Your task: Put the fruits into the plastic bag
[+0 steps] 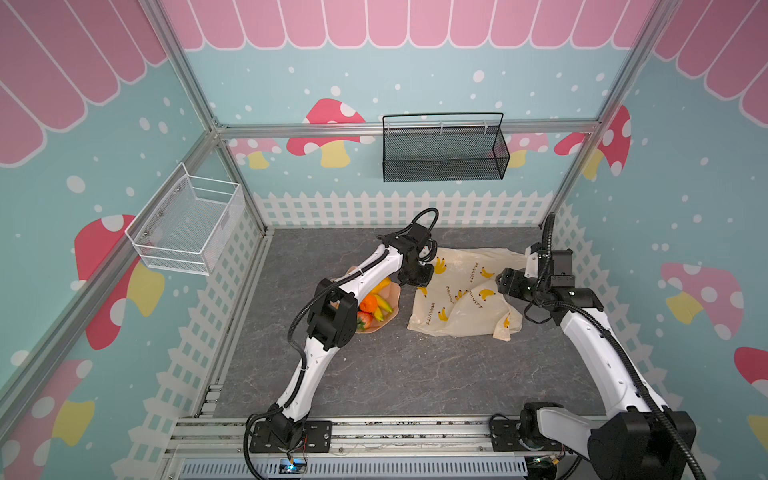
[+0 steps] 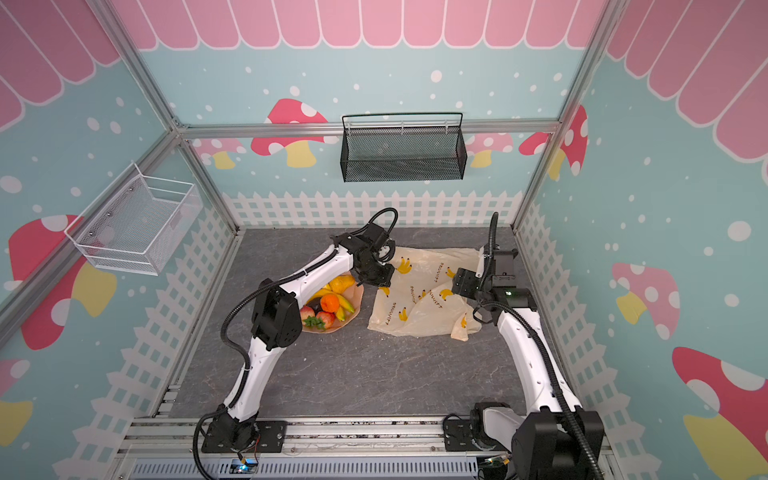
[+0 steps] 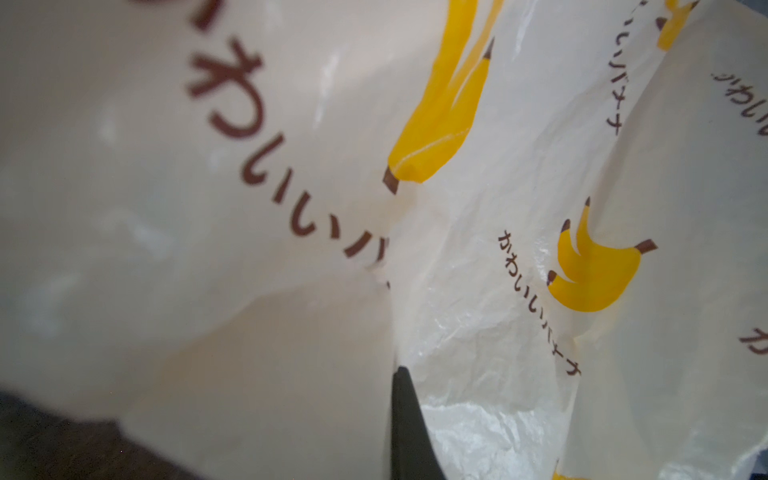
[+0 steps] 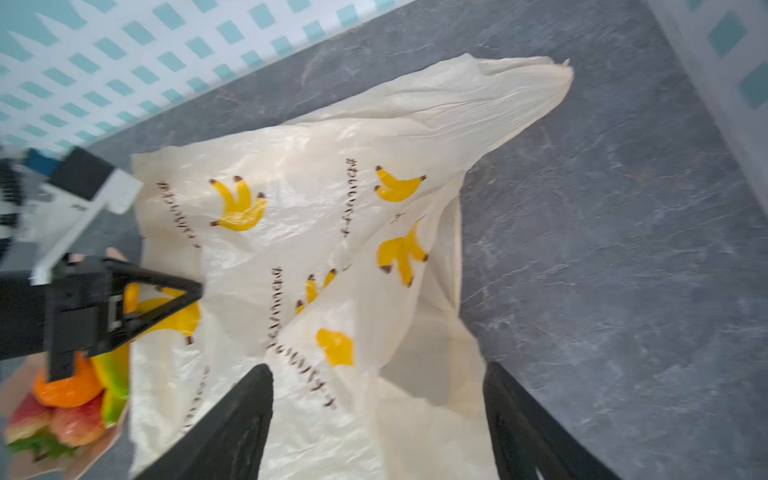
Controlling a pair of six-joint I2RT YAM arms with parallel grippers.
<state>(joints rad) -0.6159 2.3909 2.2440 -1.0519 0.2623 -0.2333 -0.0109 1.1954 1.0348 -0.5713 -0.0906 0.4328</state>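
1. On the grey stone-pattern tabletop (image 1: 374, 374), right of centre in both top views: a thin, crinkly, translucent cream-yellow plastic bag (image 1: 465, 307) (image 2: 419, 311), lying flat and rumpled.
2. Bag long axis runs diagonally, near-left corner to far-right corner. In the right wrist view (image 4: 332, 208) one gathered, pointed corner aims at the white-fence right side wall. Can't tell which end is the mouth.
3. Print: yellow banana bunches and brown Japanese lettering in lines running roughly near-to-far. The left wrist view (image 3: 498, 291) reads "かわいいバナナ". It's too small to read in the top views.
4. Left gripper (image 4: 199, 291) (image 3: 399, 382): at the bag's left edge, jaws pressed together, pinching the bag film at the tip.
5. Right gripper (image 4: 378, 370): over the bag's right part, jaws spread wide, gripping nothing. The bag lies underneath.
6. Small toy fruits (image 1: 374, 309) (image 2: 330, 305) (image 4: 70, 399): heaped in a peach-pink wavy-edged dish (image 1: 397, 297) (image 2: 358, 300) just left of the bag, with a strip of tabletop between. The left arm hides part of them.
7. Heap detail: round orange (image 2: 329, 302) on top, red strawberries with green leaves (image 2: 322, 320) on the near side, yellow-green bananas (image 2: 345, 306) with long axes running far-left to near-right.
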